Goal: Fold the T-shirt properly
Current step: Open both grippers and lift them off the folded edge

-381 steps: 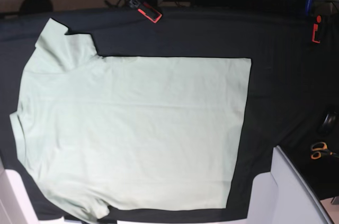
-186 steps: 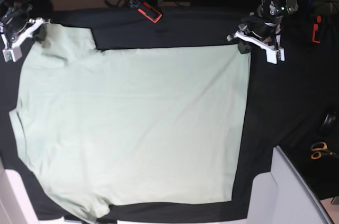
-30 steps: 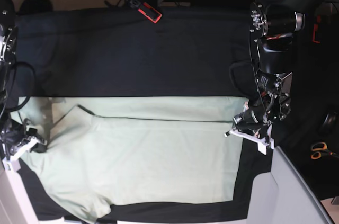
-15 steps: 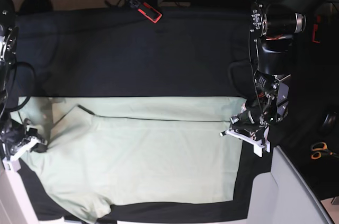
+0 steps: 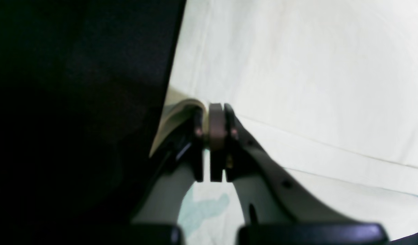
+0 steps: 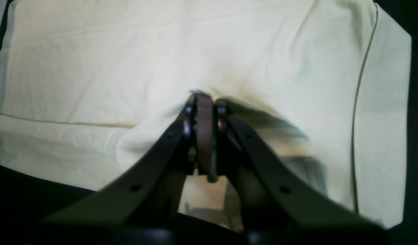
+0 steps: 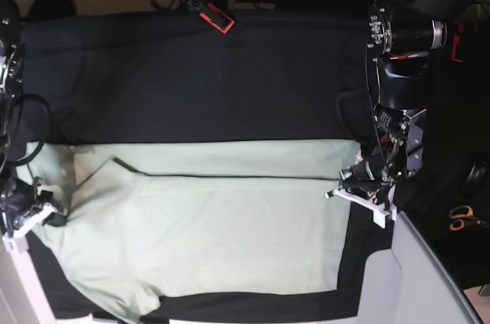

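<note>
The T-shirt's top edge, now folded down, is being gripped by both arms' closed fingers.

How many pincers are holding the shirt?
2. The left pincer grips the shirt at its edge on the base view's right; the right pincer grips it on that view's left.

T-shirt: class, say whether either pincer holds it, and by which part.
Both do. The left pincer pinches the T-shirt at its hem-side edge; the right pincer pinches cloth at the sleeve end.
</note>
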